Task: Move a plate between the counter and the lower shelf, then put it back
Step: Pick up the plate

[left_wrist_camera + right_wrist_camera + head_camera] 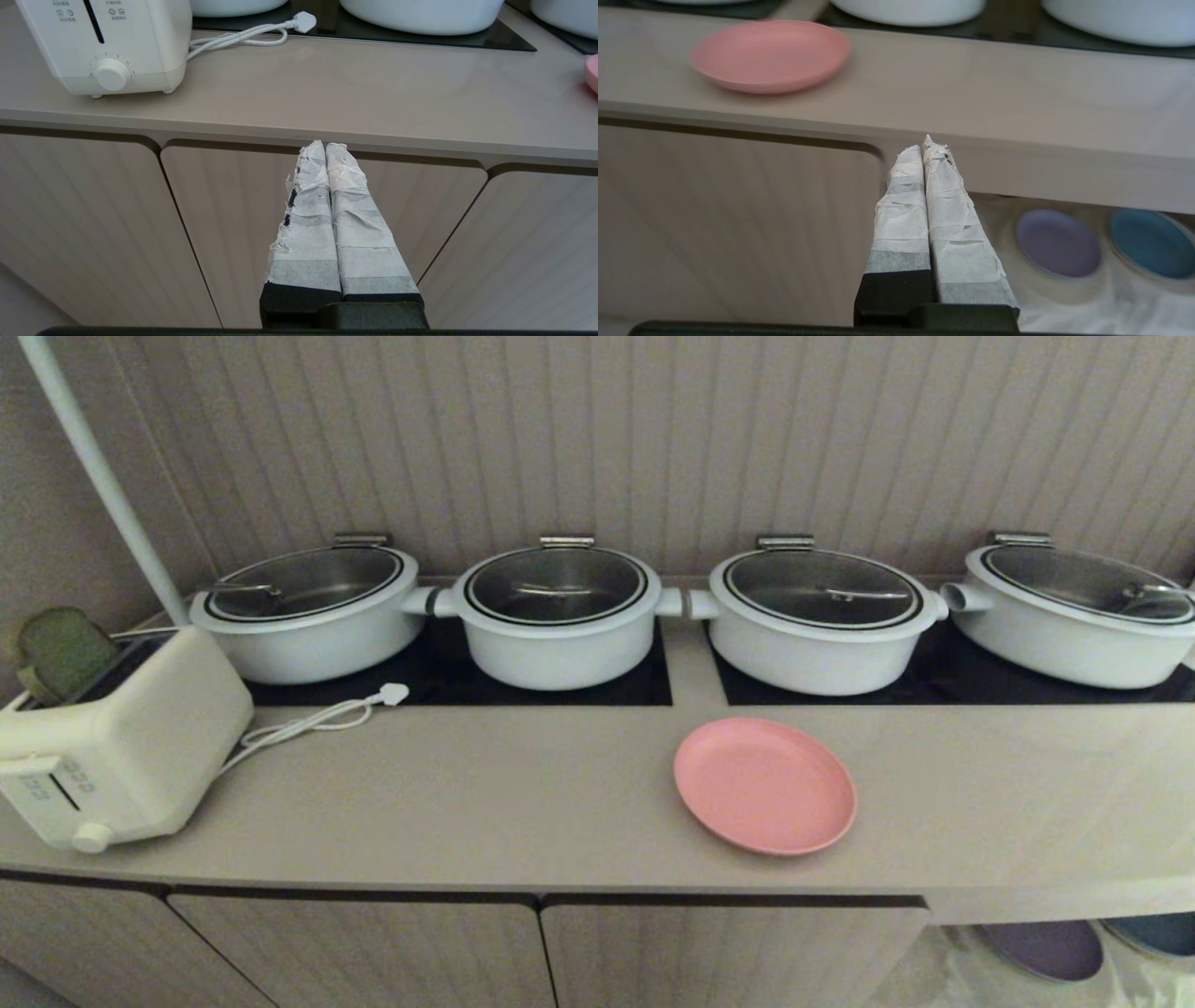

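The pink plate (pixel 765 785) (pixel 771 54) lies flat on the beige counter (pixel 485 793) (pixel 1017 98), in front of the black hob panels. Neither arm shows in the head view. My right gripper (pixel 923 145) is shut and empty, below the counter's front edge, with the plate up and to one side of it. Under the counter at the right opens the lower shelf (pixel 943 980) (pixel 1064 303), draped in white cloth. My left gripper (pixel 324 145) is shut too, parked before the cabinet doors under the counter edge; only a sliver of the plate (pixel 592 74) shows there.
Several white lidded pots (pixel 558 611) stand on the hob panels behind the plate. A white toaster (pixel 121 737) with its loose cord (pixel 317 719) sits at the counter's left end. A purple plate (pixel 1057 242) and a blue plate (pixel 1153 242) lie on the shelf cloth.
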Controlling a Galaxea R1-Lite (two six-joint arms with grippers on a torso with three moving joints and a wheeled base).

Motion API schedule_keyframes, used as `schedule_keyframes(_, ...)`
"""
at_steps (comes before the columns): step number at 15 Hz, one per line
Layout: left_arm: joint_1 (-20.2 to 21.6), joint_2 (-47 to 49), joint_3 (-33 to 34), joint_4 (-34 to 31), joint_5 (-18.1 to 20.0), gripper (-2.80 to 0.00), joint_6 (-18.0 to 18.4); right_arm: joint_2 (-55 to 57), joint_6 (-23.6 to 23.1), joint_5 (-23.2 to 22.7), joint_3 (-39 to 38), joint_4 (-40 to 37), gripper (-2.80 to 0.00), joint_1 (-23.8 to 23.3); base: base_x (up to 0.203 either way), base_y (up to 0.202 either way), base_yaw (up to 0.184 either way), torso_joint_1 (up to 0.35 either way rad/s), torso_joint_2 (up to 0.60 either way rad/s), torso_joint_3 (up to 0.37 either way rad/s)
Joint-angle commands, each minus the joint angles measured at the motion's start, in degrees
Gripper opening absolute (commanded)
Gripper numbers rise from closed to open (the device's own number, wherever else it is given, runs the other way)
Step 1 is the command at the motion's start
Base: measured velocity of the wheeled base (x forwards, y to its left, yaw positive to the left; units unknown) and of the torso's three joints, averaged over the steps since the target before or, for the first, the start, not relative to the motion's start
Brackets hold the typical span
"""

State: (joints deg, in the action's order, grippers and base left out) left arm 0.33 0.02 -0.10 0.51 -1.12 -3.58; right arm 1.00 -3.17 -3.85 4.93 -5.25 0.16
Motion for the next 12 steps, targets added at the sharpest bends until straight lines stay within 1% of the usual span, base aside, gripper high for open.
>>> schedule_keyframes(1,0.02,0.06,0.01,0.02,-0.02,-2.8,-0.03,6.32,2.24,-1.53,5.63,-1.44,-2.8,0.11,0.0,0.0,0.0,0.0,0.0,0.0)
schedule_keyframes(3,0.02,0.06,0.01,0.02,-0.02,-2.8,-0.03,14.75,3.64,-2.31,10.59,-0.58,-2.8,0.61,0.0,0.0,0.0,0.0,0.0,0.0)
schedule_keyframes(5,0.02,0.06,0.01,0.02,0.05,-2.8,-0.03,23.56,4.61,-3.45,16.13,2.59,-2.8,1.6,0.0,0.0,0.0,0.0,0.0,0.0)
schedule_keyframes(8,0.02,0.06,0.01,0.02,-0.02,-2.8,-0.03,38.14,4.86,-4.47,25.63,4.86,-2.8,2.27,0.0,0.0,0.0,0.0,0.0,0.0)
schedule_keyframes(10,0.02,0.06,0.01,0.02,0.01,-2.8,-0.03,47.42,4.85,-4.87,34.74,2.99,-2.8,2.43,0.0,0.0,0.0,0.0,0.0,0.0)
schedule_keyframes(12,0.02,0.06,0.01,0.02,0.07,-2.8,-0.03,54.81,4.77,-5.98,44.01,-3.47,-2.8,3.1,0.0,0.0,0.0,0.0,0.0,0.0)
